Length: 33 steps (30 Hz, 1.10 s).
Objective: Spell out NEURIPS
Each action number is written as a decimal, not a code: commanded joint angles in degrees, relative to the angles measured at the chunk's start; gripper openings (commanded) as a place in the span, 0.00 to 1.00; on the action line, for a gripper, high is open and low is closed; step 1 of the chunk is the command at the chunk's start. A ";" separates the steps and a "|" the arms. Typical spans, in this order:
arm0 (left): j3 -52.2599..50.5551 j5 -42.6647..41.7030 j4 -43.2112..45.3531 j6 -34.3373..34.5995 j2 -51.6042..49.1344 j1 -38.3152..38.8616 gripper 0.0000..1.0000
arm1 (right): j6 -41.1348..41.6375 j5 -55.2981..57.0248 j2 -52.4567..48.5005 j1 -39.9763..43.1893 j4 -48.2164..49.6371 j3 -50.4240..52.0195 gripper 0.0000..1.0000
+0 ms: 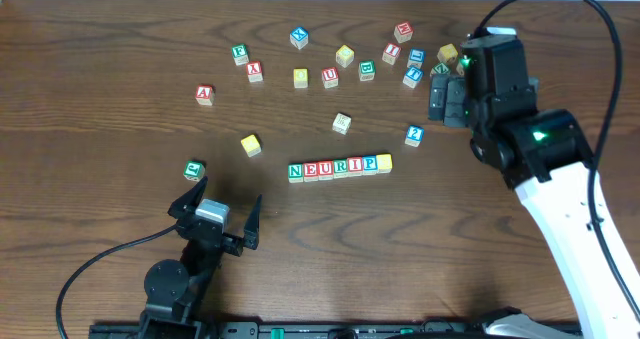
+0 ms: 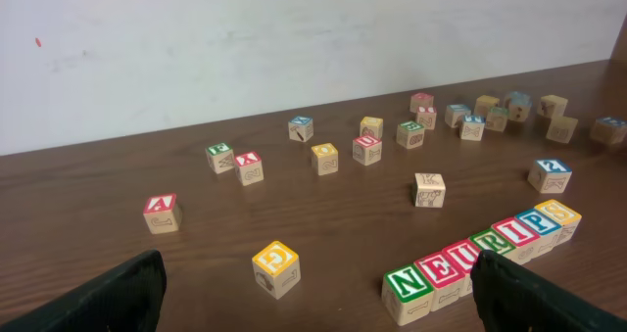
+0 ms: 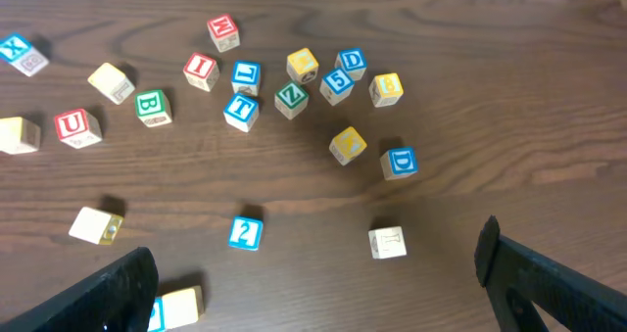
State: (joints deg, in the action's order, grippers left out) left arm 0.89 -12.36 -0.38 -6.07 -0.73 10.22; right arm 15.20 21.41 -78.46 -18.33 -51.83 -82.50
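Overhead, NEURIP row [image 1: 340, 167] central, left gripper [image 1: 220, 207] spread well apart below, right gripper [image 1: 442, 97] spread beside blocks [image 1: 416, 57].

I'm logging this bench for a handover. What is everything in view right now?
Spelled row: seven blocks; green, red, blue and yellow tops; table centre, reading NEURIP plus a yellow end block.
Loose blocks: eighteen seen overhead, more under the right arm; mixed colours; mostly far side, one green at near left.
Table: one, dark brown wood.
Wall: one, white, beyond the table.
Cables: two, black, one per arm.
Left hand: black, open, empty, near edge.
Right hand: black, open, empty, above the far-right blocks.
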 commanded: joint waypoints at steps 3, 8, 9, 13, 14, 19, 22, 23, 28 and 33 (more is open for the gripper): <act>-0.66 -1.99 -2.36 -0.55 0.55 -0.28 0.98 | -1.14 0.44 11.15 0.24 -0.72 -0.52 0.99; -0.66 -2.01 -2.36 -0.55 0.55 -0.28 0.98 | -7.30 -0.81 21.53 0.26 7.08 3.63 0.99; -0.66 -1.99 -2.38 -0.55 0.55 -0.28 0.98 | -10.88 -2.12 24.15 0.37 10.21 5.79 0.99; -0.66 -2.01 -2.36 -0.55 0.55 -0.28 0.98 | -20.22 -8.74 33.57 1.42 22.05 16.70 0.99; -0.66 -2.01 -2.36 -0.55 0.55 -0.28 0.98 | -20.98 -10.62 36.72 2.05 26.25 21.53 0.99; -0.66 -2.01 -2.38 -0.55 0.55 -0.28 0.98 | -21.90 -15.02 46.97 4.13 37.77 39.32 0.99; -0.66 -1.99 -2.36 -0.55 0.55 -0.28 0.98 | -24.20 -18.10 52.39 4.72 43.36 49.29 0.99; -0.66 -1.99 -2.36 -0.55 0.55 -0.28 0.97 | -25.18 -19.50 54.36 4.98 45.05 52.50 0.99; -0.66 -1.99 -2.36 -0.55 0.55 -0.28 0.98 | -27.30 -24.22 62.66 7.19 47.17 62.79 0.99; -0.66 -1.99 -2.38 -0.55 0.55 -0.28 0.98 | -33.31 -27.52 68.37 8.41 45.00 68.83 0.99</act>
State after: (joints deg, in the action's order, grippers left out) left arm 0.99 -12.60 -0.49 -6.09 -0.73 10.22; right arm -12.62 -1.89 -12.53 -10.85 -6.20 -16.10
